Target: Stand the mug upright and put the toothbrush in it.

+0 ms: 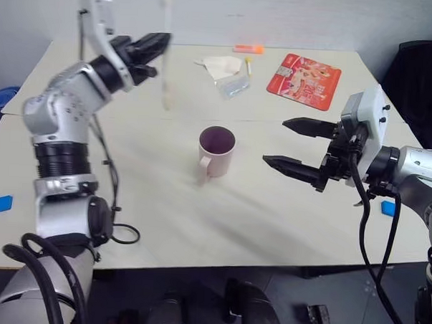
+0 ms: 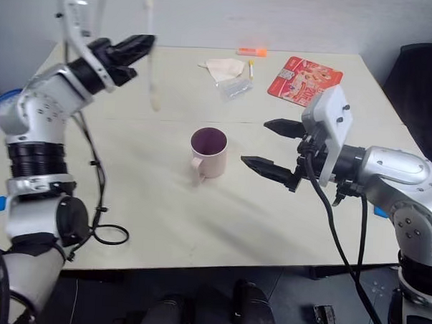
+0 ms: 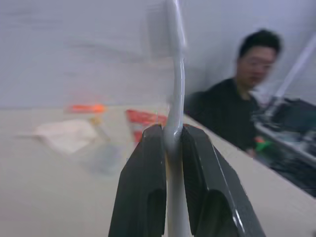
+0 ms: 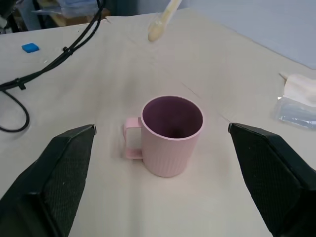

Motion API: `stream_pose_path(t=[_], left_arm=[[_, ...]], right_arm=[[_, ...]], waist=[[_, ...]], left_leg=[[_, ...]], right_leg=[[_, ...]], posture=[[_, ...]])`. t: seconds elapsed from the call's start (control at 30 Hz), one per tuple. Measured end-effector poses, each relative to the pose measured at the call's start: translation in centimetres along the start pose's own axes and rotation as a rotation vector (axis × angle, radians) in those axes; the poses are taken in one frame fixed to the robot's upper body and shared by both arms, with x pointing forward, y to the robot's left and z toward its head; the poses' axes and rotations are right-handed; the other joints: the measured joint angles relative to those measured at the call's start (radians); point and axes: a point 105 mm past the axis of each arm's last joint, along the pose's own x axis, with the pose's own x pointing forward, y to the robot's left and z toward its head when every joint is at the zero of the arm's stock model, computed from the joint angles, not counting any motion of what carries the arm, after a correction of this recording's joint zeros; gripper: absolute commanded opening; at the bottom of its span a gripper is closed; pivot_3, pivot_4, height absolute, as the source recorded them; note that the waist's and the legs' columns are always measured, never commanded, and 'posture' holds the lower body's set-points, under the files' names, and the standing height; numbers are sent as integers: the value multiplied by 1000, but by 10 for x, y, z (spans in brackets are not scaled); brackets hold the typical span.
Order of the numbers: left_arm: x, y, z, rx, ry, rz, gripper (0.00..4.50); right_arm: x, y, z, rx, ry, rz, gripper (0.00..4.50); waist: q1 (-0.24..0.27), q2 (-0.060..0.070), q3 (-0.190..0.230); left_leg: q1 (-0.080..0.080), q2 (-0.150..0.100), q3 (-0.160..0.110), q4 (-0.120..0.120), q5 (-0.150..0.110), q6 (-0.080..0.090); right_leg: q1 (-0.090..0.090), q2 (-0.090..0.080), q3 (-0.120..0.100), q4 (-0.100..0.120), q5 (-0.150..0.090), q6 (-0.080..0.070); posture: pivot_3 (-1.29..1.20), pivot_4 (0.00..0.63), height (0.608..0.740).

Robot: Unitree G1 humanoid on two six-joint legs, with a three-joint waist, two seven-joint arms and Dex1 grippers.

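The mug [image 1: 216,153] stands upright at the middle of the table [image 1: 235,220], its handle turned toward 7 o'clock. At 10 o'clock from it, the left gripper [image 1: 158,46] is clamped on the toothbrush [image 1: 164,74], which hangs roughly vertical in the air above the tabletop. The right gripper [image 1: 296,144], at 3 o'clock from the mug, has its 2 fingers spread wide and grips nothing.
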Motion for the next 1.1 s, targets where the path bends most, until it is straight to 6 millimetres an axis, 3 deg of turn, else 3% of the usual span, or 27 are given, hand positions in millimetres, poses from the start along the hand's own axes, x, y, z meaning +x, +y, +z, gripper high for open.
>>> stream_pose_path(t=[0.1,0.17,0.33,0.53,0.6,0.8,0.9,1.03,1.1], left_arm=[[14,-26,-9,0,-12,-104,167],[18,-33,-19,6,-2,-125,167],[16,-31,-45,82,34,-96,167],[27,-38,-66,62,24,-118,167],[25,-35,-76,36,39,-108,887],[6,-29,-90,6,75,-76,2404],[-9,-24,-81,31,90,-62,3291],[-37,-24,-55,96,128,-90,4395],[-55,-23,-43,127,162,-104,4453]], right_arm=[[-1,0,-1,5,6,-19,4500],[-2,0,-2,10,11,-34,4500],[-7,0,1,13,-3,-67,4500],[-9,0,3,16,-12,-97,4500],[-9,0,4,15,-15,-101,4500],[-9,0,4,16,-16,-102,4500],[-9,-3,2,29,-15,-96,4500],[-9,-9,-4,33,15,-78,4500],[-11,-15,-8,40,28,-79,4500]], waist=[[-3,0,0],[-6,0,0],[-8,0,0],[7,0,0],[7,0,0],[4,0,0],[6,0,0],[0,0,0],[-3,0,0]], left_leg=[[1,0,0,0,0,0],[1,0,0,-1,0,0],[1,0,-1,-1,0,0],[1,0,-1,-1,0,2],[1,0,-1,-1,0,2],[1,1,-2,-1,0,2],[1,1,-3,-1,0,2],[1,2,-3,-2,0,2],[1,2,-3,-2,0,2]], right_leg=[[1,0,1,0,0,0],[1,0,1,0,0,0],[1,0,1,-1,0,0],[2,0,1,-2,0,1],[2,0,1,-2,0,1],[2,0,1,-2,0,1],[2,0,1,-2,0,0],[1,0,1,-2,0,0],[1,0,1,-2,0,0]], posture=[[0,150,740],[0,150,740],[0,150,740],[0,150,740],[0,150,740],[0,150,740],[0,150,740],[0,150,740],[0,150,740]])
